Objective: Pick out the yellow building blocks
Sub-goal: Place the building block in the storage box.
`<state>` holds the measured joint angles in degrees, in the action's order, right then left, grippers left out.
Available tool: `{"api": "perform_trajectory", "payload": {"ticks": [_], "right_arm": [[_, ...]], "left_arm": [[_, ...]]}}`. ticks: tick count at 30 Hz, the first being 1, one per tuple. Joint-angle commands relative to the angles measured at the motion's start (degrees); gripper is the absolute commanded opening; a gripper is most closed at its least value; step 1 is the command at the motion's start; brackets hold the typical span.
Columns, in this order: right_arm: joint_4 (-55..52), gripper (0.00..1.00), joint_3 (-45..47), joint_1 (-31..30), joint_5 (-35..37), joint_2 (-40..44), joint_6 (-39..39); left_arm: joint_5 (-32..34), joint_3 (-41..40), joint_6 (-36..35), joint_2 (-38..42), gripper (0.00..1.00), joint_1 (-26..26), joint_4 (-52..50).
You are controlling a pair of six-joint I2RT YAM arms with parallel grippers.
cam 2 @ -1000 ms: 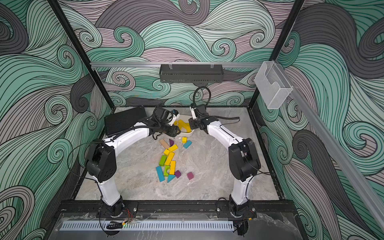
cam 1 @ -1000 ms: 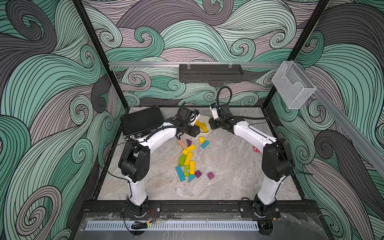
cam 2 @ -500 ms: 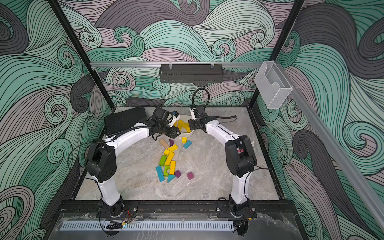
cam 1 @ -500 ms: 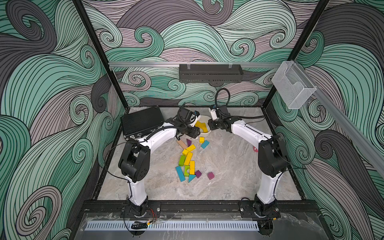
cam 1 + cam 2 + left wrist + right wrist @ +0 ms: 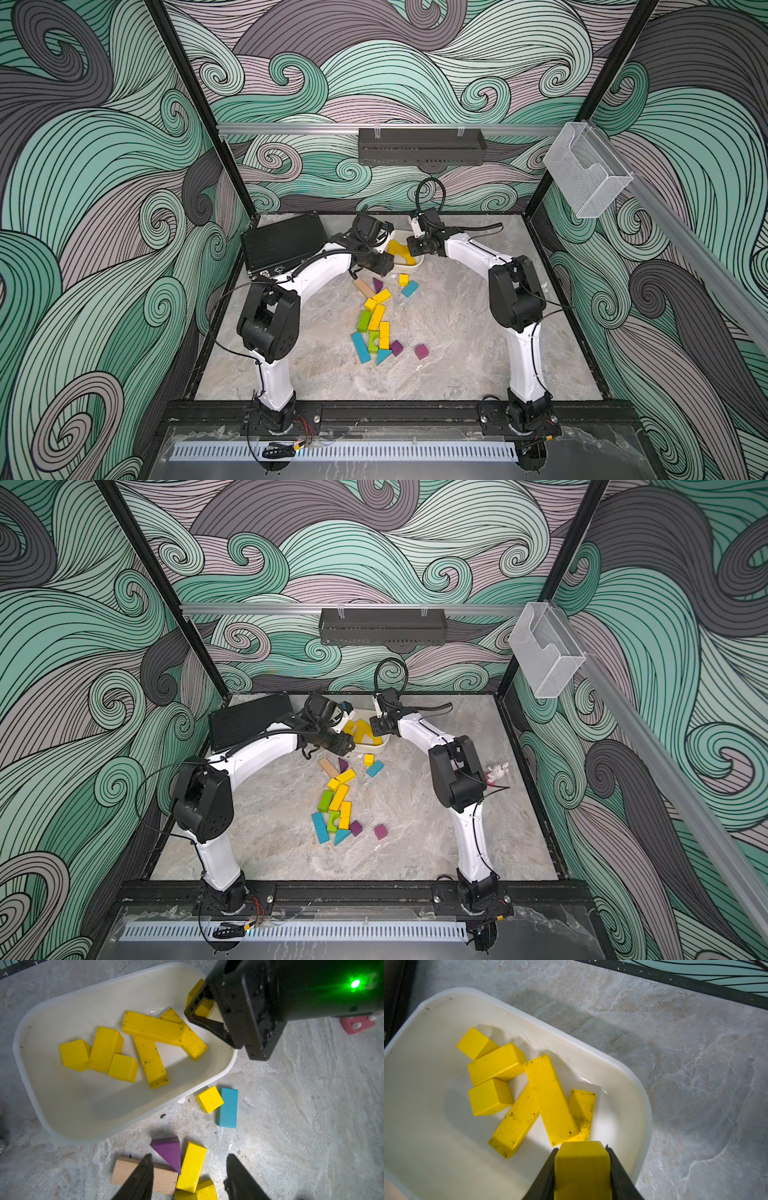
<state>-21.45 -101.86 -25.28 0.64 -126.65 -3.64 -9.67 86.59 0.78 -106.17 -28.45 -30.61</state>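
A white plastic tub (image 5: 83, 1105) is sitting at the far end of the grey stone table (image 5: 457, 332). Six bright yellow wooden blocks (image 5: 151, 1028) are lying inside the tub. Some are long and some are square.

The right gripper (image 5: 581, 1148) is hanging over the tub's edge. It is holding one more yellow block (image 5: 581, 1172), with a black finger against each side.

The left gripper (image 5: 188, 1156) is hanging just outside the tub. Its fingers are partly apart and holding nothing. Under it are lying a yellow bar (image 5: 192, 1165), a purple wedge (image 5: 169, 1151) and a pale tan bar (image 5: 124, 1169).

A yellow cube (image 5: 209, 1099) is sitting just beside the tub, right next to a blue bar (image 5: 227, 1107). More yellow bars (image 5: 376, 316) are lying farther from the tub, beside a green block (image 5: 364, 321).
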Motion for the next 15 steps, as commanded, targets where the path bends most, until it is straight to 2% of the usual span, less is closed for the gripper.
{"api": "perform_trajectory", "payload": {"ticks": [1,7,15], "right_arm": [[-2.6,0.42,-3.9,-0.4,1.5,-1.4,0.3],[-3.7,0.44,-7.5,-0.5,1.6,-3.2,0.8],[-4.0,0.43,-6.4,-1.0,0.1,0.0,1.0]], "left_arm": [[-1.8,1.9,1.7,-0.8,0.56,1.7,-1.6],[-1.4,2.4,1.2,-0.4,0.56,2.0,-2.4],[-1.0,1.8,1.0,0.0,0.56,2.0,-2.0]]}}
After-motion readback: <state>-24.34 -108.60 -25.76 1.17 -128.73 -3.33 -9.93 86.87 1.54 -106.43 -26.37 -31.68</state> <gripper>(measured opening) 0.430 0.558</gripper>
